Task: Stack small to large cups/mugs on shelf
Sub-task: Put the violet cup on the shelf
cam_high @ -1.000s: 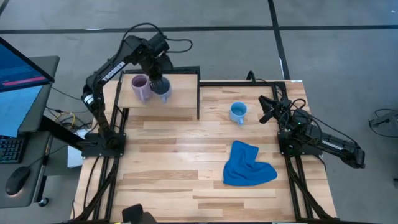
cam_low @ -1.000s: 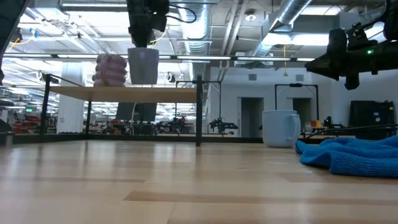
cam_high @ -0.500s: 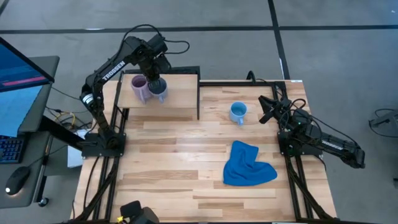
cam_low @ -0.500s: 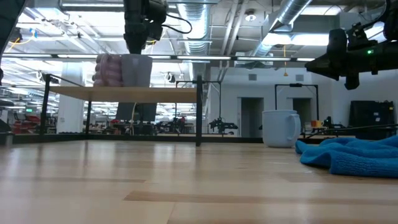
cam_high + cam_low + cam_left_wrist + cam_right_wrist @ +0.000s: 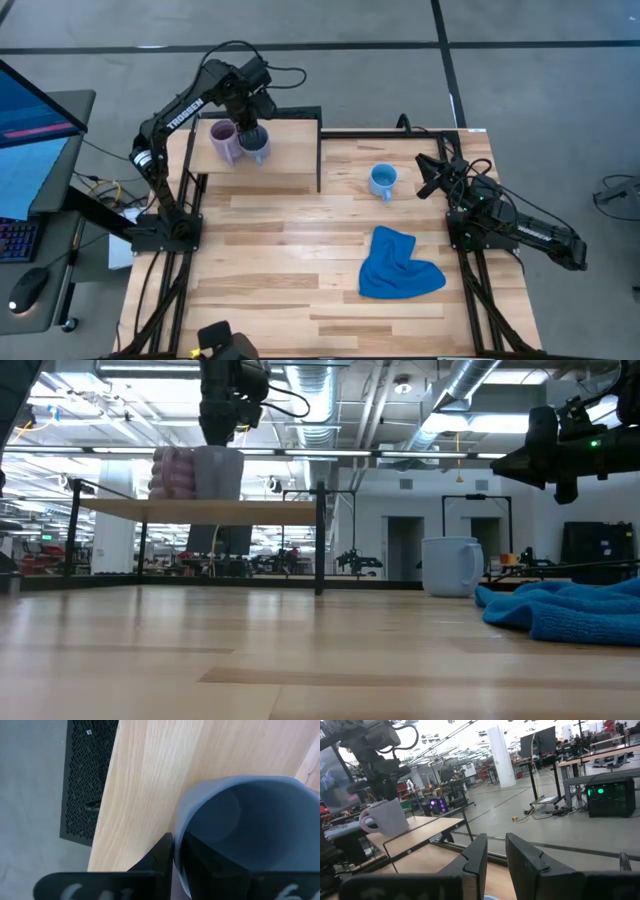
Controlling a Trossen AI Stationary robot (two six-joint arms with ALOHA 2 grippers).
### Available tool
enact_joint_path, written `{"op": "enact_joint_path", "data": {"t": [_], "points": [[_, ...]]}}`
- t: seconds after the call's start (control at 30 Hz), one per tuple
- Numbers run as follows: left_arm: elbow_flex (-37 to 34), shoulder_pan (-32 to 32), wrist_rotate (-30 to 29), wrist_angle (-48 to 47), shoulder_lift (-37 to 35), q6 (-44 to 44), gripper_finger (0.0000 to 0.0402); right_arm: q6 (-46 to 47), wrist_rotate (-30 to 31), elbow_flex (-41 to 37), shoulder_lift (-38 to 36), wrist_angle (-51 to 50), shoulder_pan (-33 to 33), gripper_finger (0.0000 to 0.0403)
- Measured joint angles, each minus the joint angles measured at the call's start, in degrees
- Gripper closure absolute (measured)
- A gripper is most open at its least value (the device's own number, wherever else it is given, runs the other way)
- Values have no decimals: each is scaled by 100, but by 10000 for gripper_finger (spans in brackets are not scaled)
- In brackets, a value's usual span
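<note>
The grey-blue mug (image 5: 256, 146) stands upright on the light-wood shelf (image 5: 292, 150), close beside the pale purple mug (image 5: 224, 141), which rests on its base there. In the low view the grey-blue mug (image 5: 219, 472) and the purple mug (image 5: 170, 472) stand side by side on the shelf board (image 5: 270, 510). My left gripper (image 5: 250, 130) is above the grey-blue mug and shut on it. The bright light blue mug (image 5: 382, 181) stands on the tabletop. My right gripper (image 5: 424, 176) is open and empty, just right of the light blue mug. My left gripper holds the grey-blue mug by its rim (image 5: 180, 820), with one finger inside the mug (image 5: 210, 865) and one outside (image 5: 160, 855). The fingers come from above, pointing down. The mug is upright, its base on the shelf board (image 5: 140, 780).
A crumpled blue cloth (image 5: 398, 265) lies on the slatted tabletop (image 5: 280, 260), near the right side. The shelf's black frame post (image 5: 319, 540) stands at its right end. A monitor and keyboard stand off the table at the left (image 5: 30, 150).
My left gripper has gone down and a little toward the table's left edge with the grey-blue mug. The mug hung above the shelf a second ago. It now stands on the board, close against the purple mug.
</note>
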Motion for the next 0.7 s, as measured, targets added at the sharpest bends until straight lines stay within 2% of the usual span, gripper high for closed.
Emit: {"op": "enact_joint_path", "data": {"t": [0.27, 0.7], "points": [[-2, -17, -3, 307, 2, 81, 376, -3, 0, 0, -1, 0, 0, 310], [0, -64, 28, 261, 2, 63, 375, -8, 0, 0, 0, 0, 0, 310]]}}
